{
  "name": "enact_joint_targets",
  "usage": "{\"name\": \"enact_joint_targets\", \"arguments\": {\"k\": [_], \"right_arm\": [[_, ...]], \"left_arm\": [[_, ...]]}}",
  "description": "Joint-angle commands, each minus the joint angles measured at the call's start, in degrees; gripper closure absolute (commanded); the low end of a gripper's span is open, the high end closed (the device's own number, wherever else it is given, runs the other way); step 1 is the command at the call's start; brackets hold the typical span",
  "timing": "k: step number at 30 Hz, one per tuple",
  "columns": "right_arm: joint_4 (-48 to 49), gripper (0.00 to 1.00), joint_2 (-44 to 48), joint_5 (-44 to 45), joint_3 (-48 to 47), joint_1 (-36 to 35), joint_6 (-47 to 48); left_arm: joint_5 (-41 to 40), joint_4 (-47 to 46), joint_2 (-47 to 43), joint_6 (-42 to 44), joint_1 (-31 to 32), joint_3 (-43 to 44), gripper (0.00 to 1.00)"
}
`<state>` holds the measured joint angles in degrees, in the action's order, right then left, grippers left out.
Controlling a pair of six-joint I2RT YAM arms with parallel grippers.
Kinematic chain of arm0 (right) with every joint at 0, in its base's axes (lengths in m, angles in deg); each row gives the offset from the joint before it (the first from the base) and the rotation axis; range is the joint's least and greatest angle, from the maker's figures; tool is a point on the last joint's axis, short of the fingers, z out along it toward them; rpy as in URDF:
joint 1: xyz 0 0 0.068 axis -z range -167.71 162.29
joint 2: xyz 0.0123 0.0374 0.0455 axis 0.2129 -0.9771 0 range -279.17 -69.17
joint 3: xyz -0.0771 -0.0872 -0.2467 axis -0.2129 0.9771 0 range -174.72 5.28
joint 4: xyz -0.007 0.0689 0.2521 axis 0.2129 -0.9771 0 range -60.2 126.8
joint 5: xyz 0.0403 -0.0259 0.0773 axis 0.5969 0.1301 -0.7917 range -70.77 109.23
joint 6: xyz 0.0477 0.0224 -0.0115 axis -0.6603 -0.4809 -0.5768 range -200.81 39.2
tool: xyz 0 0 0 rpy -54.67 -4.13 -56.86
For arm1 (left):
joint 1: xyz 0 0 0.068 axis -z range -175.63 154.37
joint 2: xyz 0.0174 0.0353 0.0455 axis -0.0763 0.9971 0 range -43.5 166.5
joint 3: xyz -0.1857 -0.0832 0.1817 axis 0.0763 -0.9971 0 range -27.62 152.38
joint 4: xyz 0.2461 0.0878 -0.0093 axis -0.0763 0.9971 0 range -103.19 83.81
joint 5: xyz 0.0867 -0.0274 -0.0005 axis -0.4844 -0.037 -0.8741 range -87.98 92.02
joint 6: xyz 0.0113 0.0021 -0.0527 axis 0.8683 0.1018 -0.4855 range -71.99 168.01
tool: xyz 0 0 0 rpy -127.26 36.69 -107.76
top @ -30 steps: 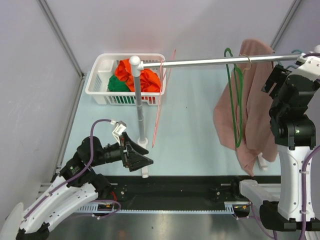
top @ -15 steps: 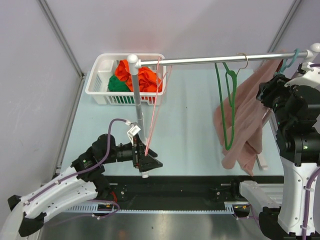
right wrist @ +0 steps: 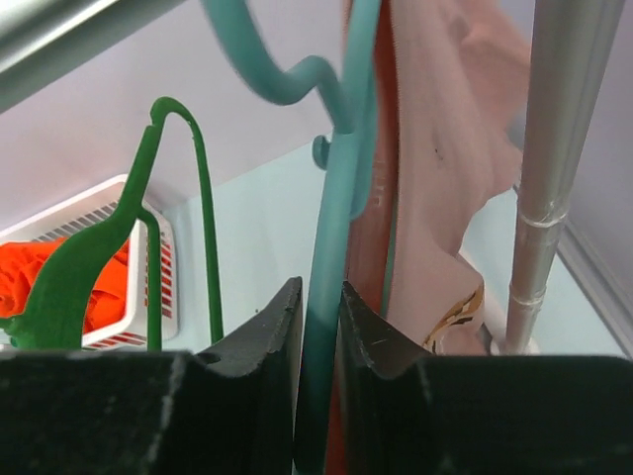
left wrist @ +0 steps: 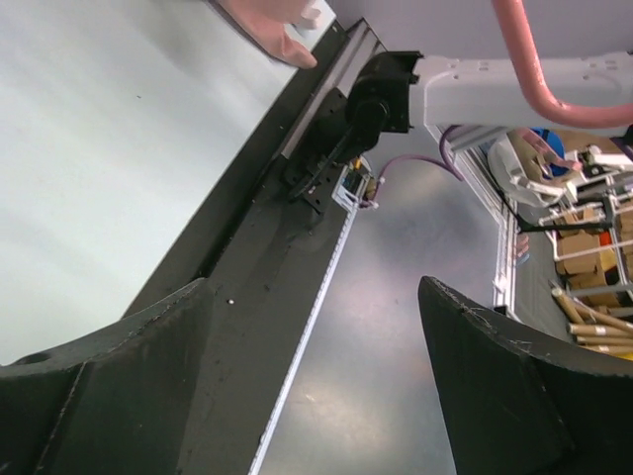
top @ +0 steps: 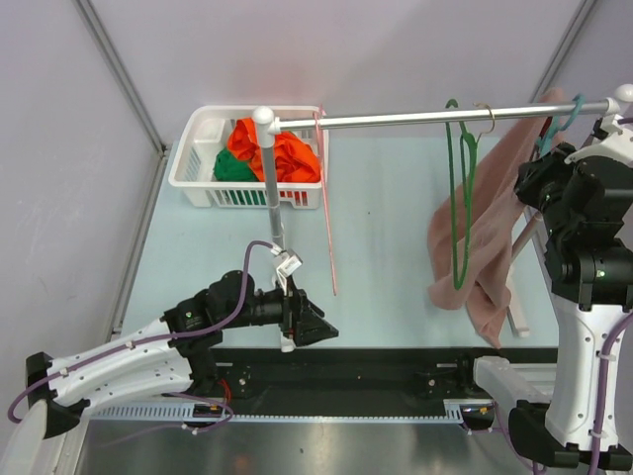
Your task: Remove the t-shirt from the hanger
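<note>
At the right end of the rail (top: 396, 122), the right jaws pinch the teal hanger (right wrist: 331, 218), pink t-shirt (top: 495, 247) sagging off it toward the tabletop (top: 386, 228). Left jaws gape empty, low near the front. Best hold the hanger steady while the left pulls cloth down.

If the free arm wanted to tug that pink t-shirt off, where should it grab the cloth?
Probably the loose bottom fold of the t-shirt, coming from the left. It hangs bunched and free there, facing the open left gripper, while the right gripper is shut on the teal hanger up top. The green hanger dangles in front higher up, so stay low.
</note>
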<state>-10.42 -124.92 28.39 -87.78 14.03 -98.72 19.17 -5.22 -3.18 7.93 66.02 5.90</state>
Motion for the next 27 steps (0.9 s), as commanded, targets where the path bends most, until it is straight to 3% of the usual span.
{"name": "enact_joint_targets", "arguments": {"k": [1, 3, 7, 20, 27], "right_arm": [[2.22, 0.80, 1.69, -1.87, -2.13, 0.55, -2.56], [2.92, 0.83, 1.69, -2.49, -2.30, 0.55, -2.57], [3.71, 1.00, 1.69, -4.68, -3.18, 0.64, -3.97], [8.11, 1.00, 8.72, -10.58, -1.78, 0.64, -3.01], [3.37, 1.00, 11.01, -9.26, -2.66, 0.28, -6.59]], "left_arm": [[-2.82, -0.85, -0.06, 0.08, 0.32, 1.90, 0.11], [-3.17, -0.06, 0.20, 0.61, 0.32, 2.69, 0.11], [-3.61, 0.56, 0.20, 0.88, 0.32, 3.04, 0.11], [-4.23, 0.65, 0.02, 0.96, 0.40, 1.99, 0.11], [-3.08, -1.20, 1.96, 1.31, 0.40, 2.08, 0.11]]}}
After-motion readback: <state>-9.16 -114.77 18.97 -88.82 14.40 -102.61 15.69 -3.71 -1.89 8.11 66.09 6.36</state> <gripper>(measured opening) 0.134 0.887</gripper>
